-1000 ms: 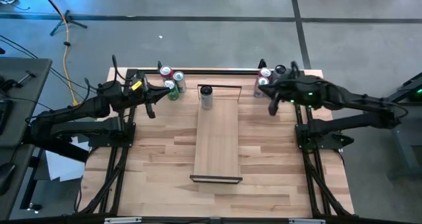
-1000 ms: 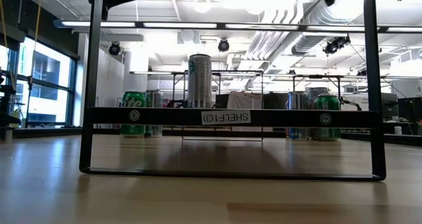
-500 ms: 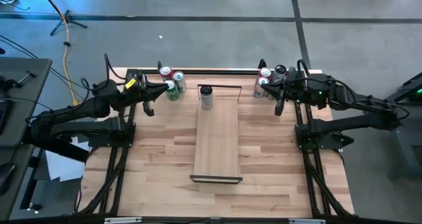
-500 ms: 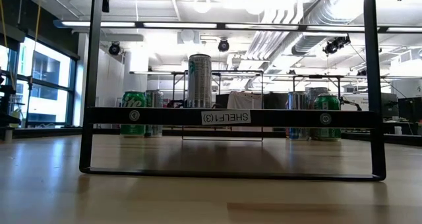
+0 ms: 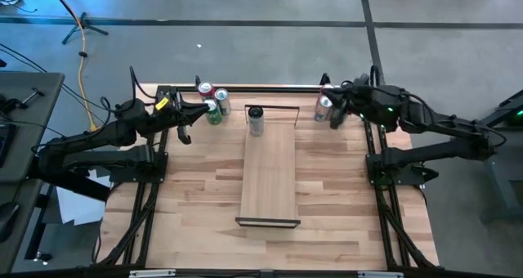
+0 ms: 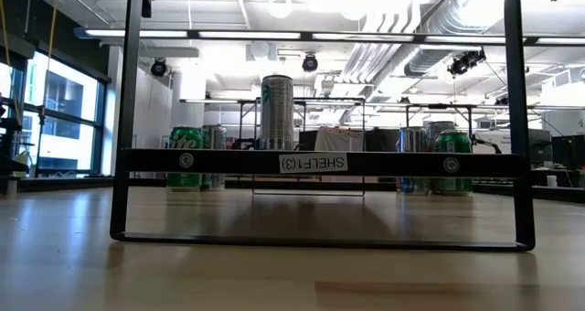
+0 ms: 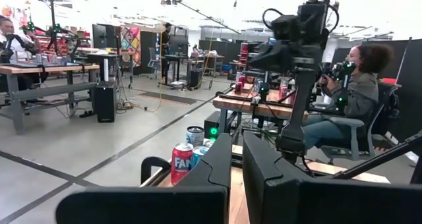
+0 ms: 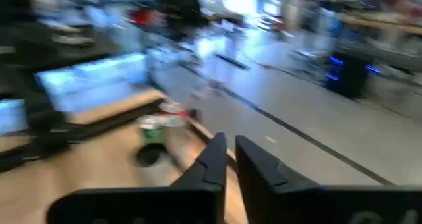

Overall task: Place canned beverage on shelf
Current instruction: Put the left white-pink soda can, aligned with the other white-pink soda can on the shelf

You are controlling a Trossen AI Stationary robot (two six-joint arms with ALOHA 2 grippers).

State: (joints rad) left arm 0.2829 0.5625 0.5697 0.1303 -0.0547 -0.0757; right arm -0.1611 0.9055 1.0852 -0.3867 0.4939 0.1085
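You get bright ceiling lights (image 6: 366, 0) glaring in the low view; even light from above; your right wrist view smears with blur.

The left arm reaches in from the table's left edge with its left gripper (image 5: 185, 136) pressed shut and hanging above the far-left corner, while the right arm stretches across the far-right corner, its right gripper (image 5: 334, 119) with fingers (image 8: 212, 159) nearly together.
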